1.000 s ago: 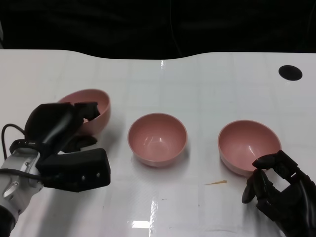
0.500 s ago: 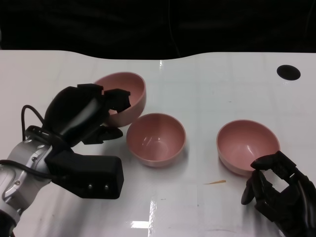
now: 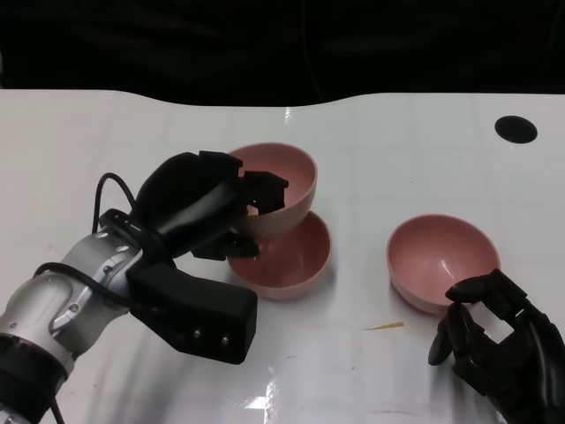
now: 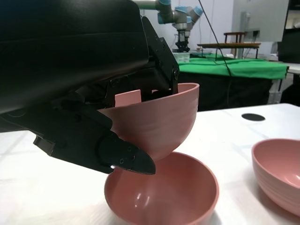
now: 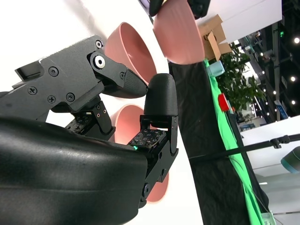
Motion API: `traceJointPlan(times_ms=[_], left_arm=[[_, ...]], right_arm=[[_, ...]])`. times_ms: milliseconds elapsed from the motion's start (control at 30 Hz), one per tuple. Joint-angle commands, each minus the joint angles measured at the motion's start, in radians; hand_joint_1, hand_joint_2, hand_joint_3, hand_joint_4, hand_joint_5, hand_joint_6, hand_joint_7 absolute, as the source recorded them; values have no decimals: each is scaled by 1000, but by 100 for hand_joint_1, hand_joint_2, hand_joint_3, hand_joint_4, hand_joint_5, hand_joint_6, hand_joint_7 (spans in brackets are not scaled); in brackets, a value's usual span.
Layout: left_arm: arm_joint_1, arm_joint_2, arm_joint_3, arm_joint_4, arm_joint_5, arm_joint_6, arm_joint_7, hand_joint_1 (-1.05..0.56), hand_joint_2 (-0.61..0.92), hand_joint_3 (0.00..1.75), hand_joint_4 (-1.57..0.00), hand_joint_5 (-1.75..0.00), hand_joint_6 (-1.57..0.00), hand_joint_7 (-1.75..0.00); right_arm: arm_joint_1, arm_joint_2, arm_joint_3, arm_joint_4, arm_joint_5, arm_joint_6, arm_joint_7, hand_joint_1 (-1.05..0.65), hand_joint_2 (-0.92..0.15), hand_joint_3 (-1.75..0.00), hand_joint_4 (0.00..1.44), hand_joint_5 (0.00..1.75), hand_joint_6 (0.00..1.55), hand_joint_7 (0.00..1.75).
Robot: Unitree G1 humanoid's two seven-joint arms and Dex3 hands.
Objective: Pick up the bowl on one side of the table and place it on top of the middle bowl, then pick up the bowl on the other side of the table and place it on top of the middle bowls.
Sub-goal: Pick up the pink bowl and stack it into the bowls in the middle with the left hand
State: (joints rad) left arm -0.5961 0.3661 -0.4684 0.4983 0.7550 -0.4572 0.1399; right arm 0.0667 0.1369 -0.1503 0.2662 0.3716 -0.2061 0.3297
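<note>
My left hand (image 3: 199, 205) grips a pink bowl (image 3: 281, 185) by its near rim and holds it tilted in the air, just above the far-left part of the middle pink bowl (image 3: 291, 261). The left wrist view shows the held bowl (image 4: 157, 122) hanging over the middle bowl (image 4: 168, 192), with a small gap between them. A third pink bowl (image 3: 441, 261) sits on the table at the right. My right hand (image 3: 499, 344) rests by that bowl's near edge with fingers curled and holds nothing. In the right wrist view, my right hand (image 5: 140, 136) partly hides that bowl (image 5: 125, 126).
The white table (image 3: 397, 159) has a black round hole (image 3: 517, 129) at its far right. A small tan scrap (image 3: 385, 327) lies in front of the right bowl. Beyond the table's far edge all is dark.
My left hand has carried the left bowl up and to the right, from the table's left side to above the middle bowl. My right hand has stayed almost still.
</note>
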Motion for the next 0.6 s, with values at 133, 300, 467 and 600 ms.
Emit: traceJointPlan(times_ms=[133, 300, 467, 600], left_arm=[[-32, -12, -5, 44, -12, -24, -24, -15, 92, 17, -79, -157, -84, -114], [-75, -48, -25, 156, -1, -59, 4, -12, 92, 15, -76, -165, -77, -131], [-124, -76, -42, 275, 12, -101, 49, -11, 92, 12, -73, -174, -58, -166], [-150, -92, -51, 338, 16, -106, 67, -11, 92, 15, -72, -175, -56, -169]], right_arm=[[6, 4, 1, -7, -2, -20, -10, -7, -65, -96, 86, 175, 69, 158], [1, 14, 3, -2, 2, -17, -15, -9, -64, -96, 87, 173, 72, 155], [-3, 26, 1, 5, 5, -27, -13, -9, -63, -95, 89, 171, 75, 149], [-5, 32, -3, 9, 12, -29, -11, -10, -62, -97, 90, 169, 78, 147]])
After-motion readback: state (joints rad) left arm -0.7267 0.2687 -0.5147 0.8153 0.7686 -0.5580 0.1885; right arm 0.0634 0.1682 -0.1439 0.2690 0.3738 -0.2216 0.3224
